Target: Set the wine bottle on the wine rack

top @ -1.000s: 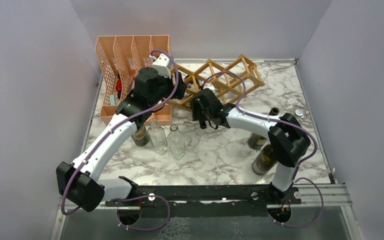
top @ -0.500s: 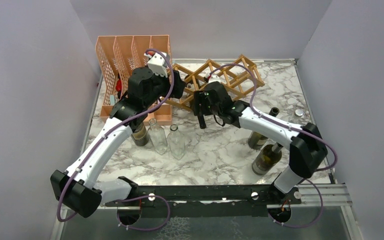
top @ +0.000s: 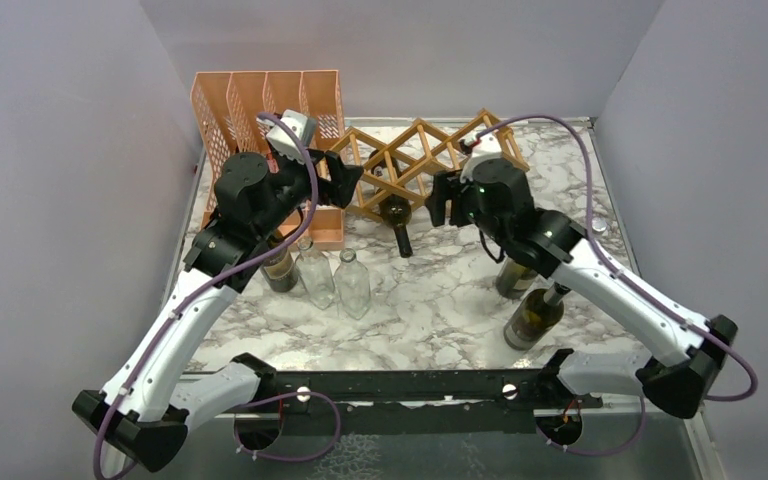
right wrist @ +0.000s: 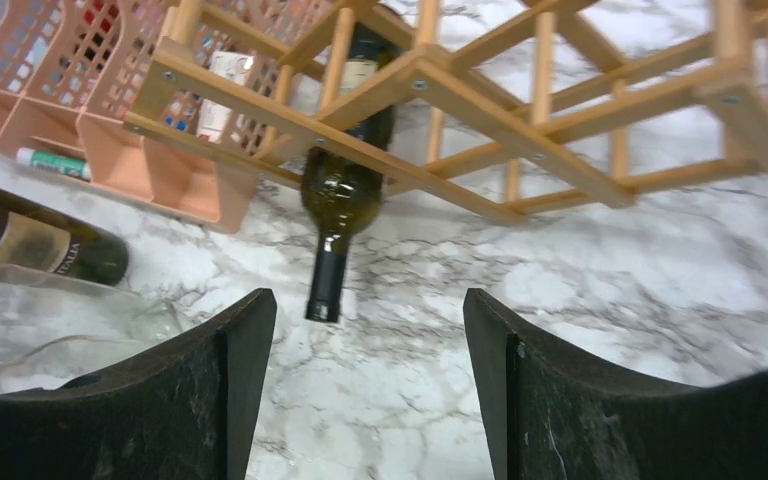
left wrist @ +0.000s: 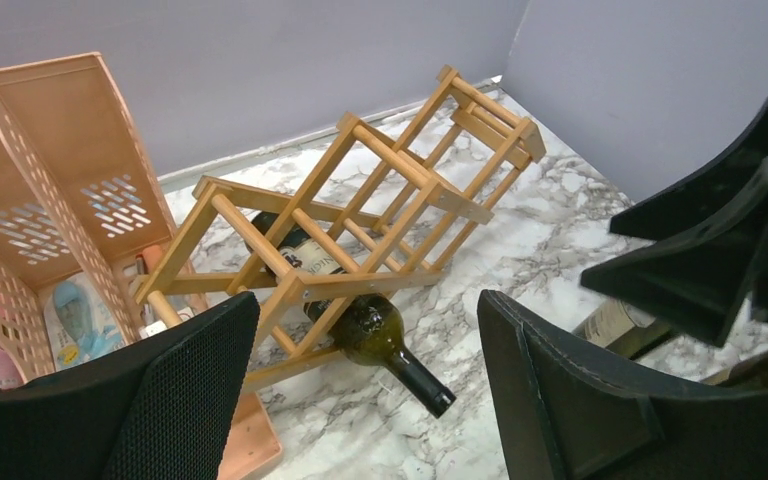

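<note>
The dark green wine bottle (top: 396, 215) lies in the left cell of the light wooden wine rack (top: 430, 160), its neck sticking out over the marble towards the front. No finger touches it. My left gripper (top: 347, 180) hangs open just left of the rack's left end. In the left wrist view the bottle (left wrist: 400, 355) shows between the spread pads of the gripper (left wrist: 366, 300), well beyond them. My right gripper (top: 446, 205) stands open to the right of the bottle, in front of the rack. Its wrist view has the bottle (right wrist: 345, 185) and rack (right wrist: 520, 110) ahead of the empty gripper (right wrist: 368, 295).
An orange perforated file organiser (top: 260, 110) stands against the rack's left end. Two clear glass bottles (top: 335, 280) and a dark one (top: 280, 270) stand in front of it. More dark bottles (top: 532, 318) stand at the right under my right arm. Walls close three sides.
Both grippers have opened and drawn away from the bottle, the left one to the left, the right one to the right. The bottle stays lying in the rack.
</note>
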`<act>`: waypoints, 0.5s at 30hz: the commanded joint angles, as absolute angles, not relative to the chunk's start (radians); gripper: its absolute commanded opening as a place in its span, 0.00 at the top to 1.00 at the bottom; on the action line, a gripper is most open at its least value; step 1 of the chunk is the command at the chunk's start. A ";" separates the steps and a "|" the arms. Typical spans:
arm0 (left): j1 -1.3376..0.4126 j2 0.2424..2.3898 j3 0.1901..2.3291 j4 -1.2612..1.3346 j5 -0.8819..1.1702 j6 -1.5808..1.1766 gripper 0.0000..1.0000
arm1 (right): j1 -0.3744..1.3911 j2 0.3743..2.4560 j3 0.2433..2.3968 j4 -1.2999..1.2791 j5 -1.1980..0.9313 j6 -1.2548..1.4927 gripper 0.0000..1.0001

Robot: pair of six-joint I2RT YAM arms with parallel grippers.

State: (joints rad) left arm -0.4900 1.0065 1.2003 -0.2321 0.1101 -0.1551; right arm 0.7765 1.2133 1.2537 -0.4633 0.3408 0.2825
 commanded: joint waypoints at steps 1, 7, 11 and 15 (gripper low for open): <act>-0.484 0.958 1.159 -0.206 0.188 -0.132 0.14 | 0.772 1.083 1.274 -0.646 0.538 0.237 0.28; -0.483 0.940 1.142 -0.197 0.226 -0.133 0.14 | 0.772 0.915 1.289 -0.855 0.683 0.327 0.28; -0.484 0.938 1.132 -0.184 0.257 -0.139 0.14 | 0.771 0.826 1.309 -0.961 0.738 0.392 0.29; -0.483 0.941 1.122 -0.167 0.282 -0.147 0.13 | 0.771 0.780 1.336 -1.071 0.771 0.466 0.32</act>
State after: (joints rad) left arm -0.4900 0.9554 1.1351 -0.2176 0.2222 -0.1444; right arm 0.7761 0.8120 1.2957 -0.9070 0.6758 0.3687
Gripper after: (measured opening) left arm 0.863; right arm 0.688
